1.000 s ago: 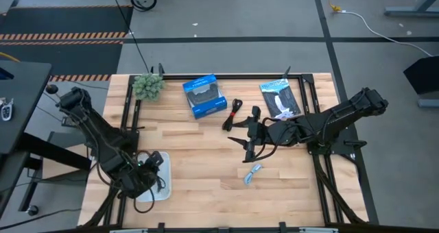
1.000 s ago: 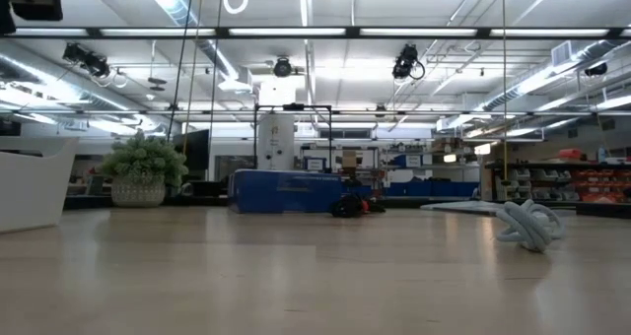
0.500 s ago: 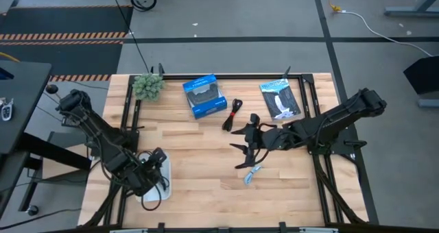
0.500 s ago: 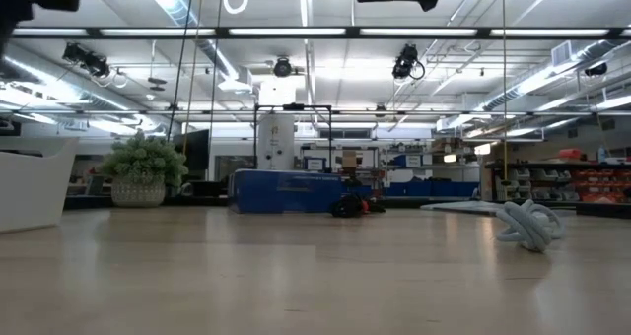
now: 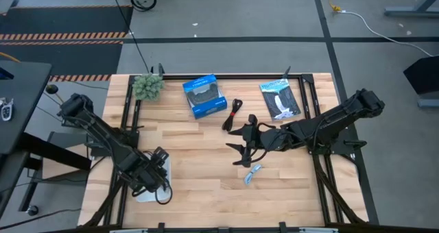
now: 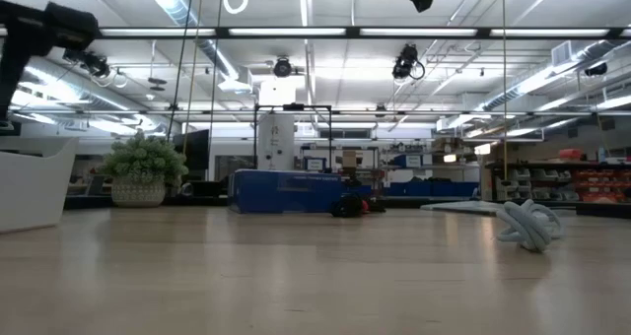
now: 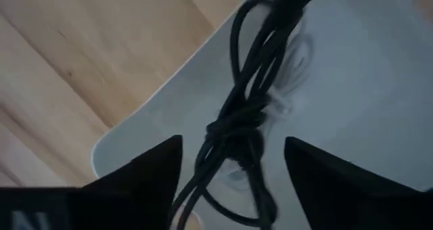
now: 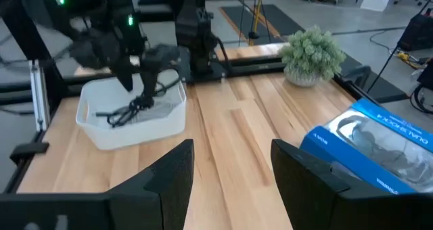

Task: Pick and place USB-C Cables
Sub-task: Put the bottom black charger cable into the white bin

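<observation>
My left gripper (image 5: pixel 149 173) hangs open over the white tray (image 5: pixel 139 194) at the table's near left corner. The black loop cable (image 7: pixel 237 122), knotted at its middle, lies in the tray between the spread fingers, with a faint white coil (image 7: pixel 294 74) under it. From the right wrist view, the cable (image 8: pixel 135 101) rises from the tray toward that gripper. My right gripper (image 5: pixel 241 149) is open above mid-table, just on the far side of the pale blue cable (image 5: pixel 252 172), which lies flat on the wood. The black-and-red cable (image 5: pixel 233 114) lies near the blue box. My left gripper stands open from above around the black loop cable's knotted middle (image 7: pixel 233 132). Whether either finger touches the cable, I cannot tell. The cable's lower part rests on the tray floor.
A blue box (image 5: pixel 204 96) and a small plant (image 5: pixel 147 86) stand at the far edge, and a flat black-and-white packet (image 5: pixel 281 99) lies far right. Bare wood stretches between the tray and the pale blue cable (image 6: pixel 527 225). Black frame rails run along both table sides.
My right gripper has come down, its tip now showing at the top of the low view. My left gripper has stayed over the tray. The cables on the wood have stayed put.
</observation>
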